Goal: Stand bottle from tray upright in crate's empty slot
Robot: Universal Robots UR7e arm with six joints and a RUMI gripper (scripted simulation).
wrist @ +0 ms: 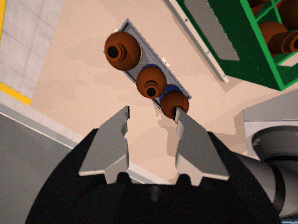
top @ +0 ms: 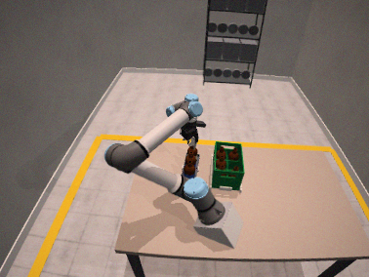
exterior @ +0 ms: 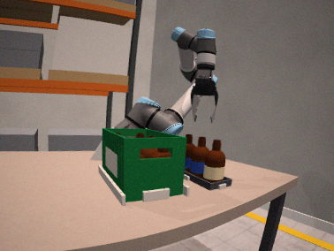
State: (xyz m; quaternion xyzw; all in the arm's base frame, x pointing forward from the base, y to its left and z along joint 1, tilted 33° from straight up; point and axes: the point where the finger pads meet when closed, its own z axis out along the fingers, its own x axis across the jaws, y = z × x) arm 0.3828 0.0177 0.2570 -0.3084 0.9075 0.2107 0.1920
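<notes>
My gripper (top: 192,142) (exterior: 204,120) (wrist: 151,107) is open and empty, pointing down high above the tray's end of the table. The dark tray (exterior: 223,182) (wrist: 150,50) holds three upright brown bottles in a row: one with a cream label (exterior: 215,170) (wrist: 125,50) at one end, a blue-labelled one (exterior: 201,155) (wrist: 151,82) in the middle and another blue-labelled one (exterior: 189,148) (wrist: 174,102) at the other end. The green crate (top: 227,182) (exterior: 155,181) (wrist: 245,65) stands beside the tray, holding several brown bottles. A gap shows in its right column in the top view; its walls hide part of the inside.
Low white strips (exterior: 155,194) lie along the crate's foot. The crate's walls rise close beside the tray. The robot's base (top: 220,229) stands on the table (top: 293,210), on the near side of crate and tray in the top view. A shelf rack (top: 229,51) stands far behind.
</notes>
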